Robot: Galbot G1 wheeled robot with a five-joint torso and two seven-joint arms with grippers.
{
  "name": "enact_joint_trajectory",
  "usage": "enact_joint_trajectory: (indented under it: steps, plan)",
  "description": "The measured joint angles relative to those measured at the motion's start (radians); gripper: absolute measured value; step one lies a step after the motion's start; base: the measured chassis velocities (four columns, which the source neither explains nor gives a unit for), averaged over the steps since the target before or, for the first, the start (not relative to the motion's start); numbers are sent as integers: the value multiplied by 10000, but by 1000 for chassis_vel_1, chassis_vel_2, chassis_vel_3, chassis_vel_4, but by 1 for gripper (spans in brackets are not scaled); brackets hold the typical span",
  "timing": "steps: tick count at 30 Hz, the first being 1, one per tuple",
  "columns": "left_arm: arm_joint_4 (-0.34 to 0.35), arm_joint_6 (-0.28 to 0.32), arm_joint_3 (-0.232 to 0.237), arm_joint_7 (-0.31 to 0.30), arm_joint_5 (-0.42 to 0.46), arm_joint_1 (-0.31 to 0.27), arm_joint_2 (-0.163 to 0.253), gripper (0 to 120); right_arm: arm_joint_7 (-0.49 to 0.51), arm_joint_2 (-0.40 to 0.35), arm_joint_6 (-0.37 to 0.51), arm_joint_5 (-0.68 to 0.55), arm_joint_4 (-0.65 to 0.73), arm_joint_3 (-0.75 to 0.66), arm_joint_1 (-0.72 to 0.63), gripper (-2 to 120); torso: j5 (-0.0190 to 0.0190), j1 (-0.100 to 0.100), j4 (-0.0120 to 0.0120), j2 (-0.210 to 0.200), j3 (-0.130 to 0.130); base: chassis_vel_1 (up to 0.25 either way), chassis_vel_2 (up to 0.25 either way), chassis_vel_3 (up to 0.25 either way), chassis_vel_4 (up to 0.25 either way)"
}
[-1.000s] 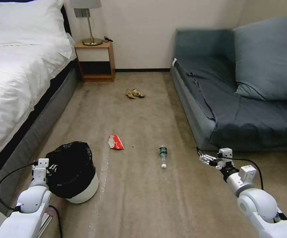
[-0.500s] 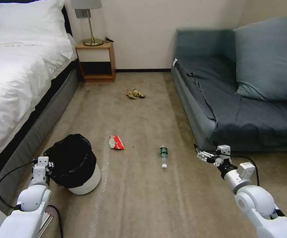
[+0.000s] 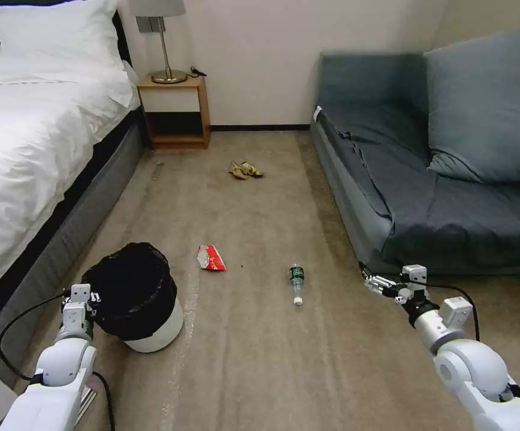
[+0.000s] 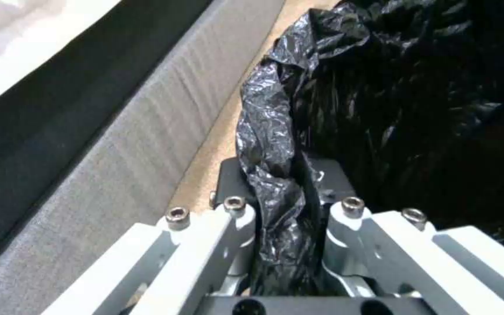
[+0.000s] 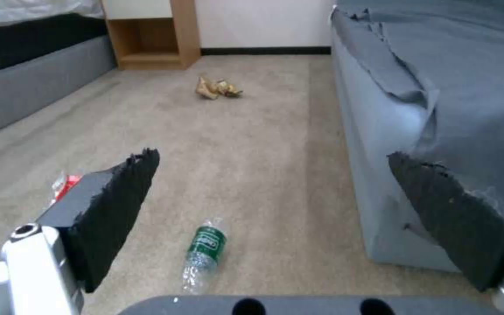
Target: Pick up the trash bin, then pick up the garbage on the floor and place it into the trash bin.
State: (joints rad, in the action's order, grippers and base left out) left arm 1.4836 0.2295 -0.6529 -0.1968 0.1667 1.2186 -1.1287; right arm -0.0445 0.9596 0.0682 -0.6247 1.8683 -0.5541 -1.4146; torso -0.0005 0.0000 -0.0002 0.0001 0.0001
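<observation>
While left gripper (image 4: 281,218) pinches trash bin (image 3: 143,311) bag, right gripper (image 5: 275,214) gapes beside bottle (image 5: 204,253)

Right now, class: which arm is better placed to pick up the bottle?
Right. Its pincer is open and free, beside the bottle; the left pincer is shut on the bin bag.

A white trash bin (image 3: 143,308) lined with a black bag stands on the beige carpet (image 3: 260,371) beside the bed (image 3: 26,149), the left tool (image 3: 80,297) at its rim. Ahead lie 3 pieces of garbage: a red-and-white carton (image 3: 210,258), a clear bottle (image 3: 296,281) and crumpled wrappers (image 3: 245,169). The right tool (image 3: 372,282) hovers near the sofa (image 3: 440,197).
</observation>
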Motion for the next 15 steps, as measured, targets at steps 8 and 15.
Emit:
enact_joint_trajectory:
  steps: [8,15]
  plan:
    - [464,-65,-119,-112,1,170,-191,10,-197,7,-193,27,-185,-163,-137,100,-10,1,-4,-3,3,0,0,0,0]
    - [962,-209,-466,-302,144,299,-226,8,-264,15,-305,39,-317,-195,-112,100,-1,0,1,-3,2,0,0,0,0]
